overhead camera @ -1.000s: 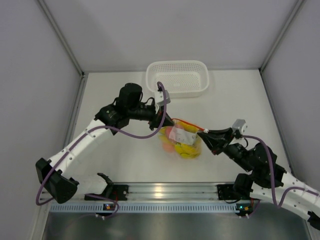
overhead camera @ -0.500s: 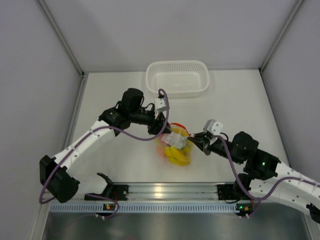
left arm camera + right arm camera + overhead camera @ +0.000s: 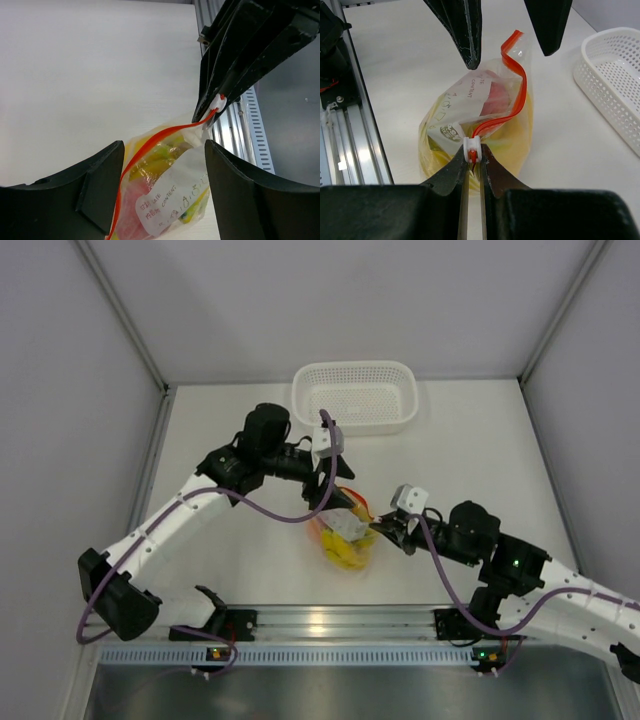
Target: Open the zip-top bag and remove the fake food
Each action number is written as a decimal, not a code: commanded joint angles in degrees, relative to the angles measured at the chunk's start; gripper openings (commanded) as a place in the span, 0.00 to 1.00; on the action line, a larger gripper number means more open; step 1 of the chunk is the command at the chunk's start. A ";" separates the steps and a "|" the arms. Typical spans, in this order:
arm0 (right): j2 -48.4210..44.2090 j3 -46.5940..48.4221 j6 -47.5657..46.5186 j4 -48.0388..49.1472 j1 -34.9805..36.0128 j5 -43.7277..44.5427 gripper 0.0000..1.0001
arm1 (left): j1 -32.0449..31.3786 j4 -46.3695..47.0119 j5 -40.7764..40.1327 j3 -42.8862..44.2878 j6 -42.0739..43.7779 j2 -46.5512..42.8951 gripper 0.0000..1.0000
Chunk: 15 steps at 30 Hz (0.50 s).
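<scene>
the bag (image 3: 345, 538) is held up above the table (image 3: 230, 560) between the two arms, near the front rail, with its red zip strip (image 3: 512, 95) uppermost and curving from one corner to the other. the right gripper (image 3: 472, 159) has its jaws pinched together on the white slider (image 3: 471, 146) at the near end of the strip, as the right wrist view shows it. the left gripper (image 3: 162, 165) hangs over the far end of the bag with its jaws apart, one finger on each side of the strip and neither seen touching the plastic. the fake food (image 3: 350, 552) is all inside the bag: yellow pieces low down and something pink beside a white label. the basket (image 3: 360, 426) stands well apart at the back of the table. going by this, the task is at an early stage: the slider is gripped, but the strip reads as one closed band and no open mouth shows, though that is hard to tell for sure. left to do seem to be bracing the far end, running the slider along, and taking the food out
</scene>
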 commanded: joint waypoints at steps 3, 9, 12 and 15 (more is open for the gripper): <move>-1.47 0.72 -0.76 2.73 0.24 -1.18 0.00 | -3.96 3.50 -0.64 3.69 4.00 1.00 0.71; -1.38 1.60 -1.29 2.12 0.24 -2.15 0.00 | -8.79 3.59 0.77 4.57 4.80 2.93 0.70; -1.55 1.86 -1.20 1.68 0.24 -2.24 0.00 | -9.41 3.59 0.86 3.87 5.33 3.55 0.66; -1.90 1.95 -1.20 1.68 0.24 -2.06 0.00 | -9.50 3.59 0.95 3.52 5.41 4.60 0.57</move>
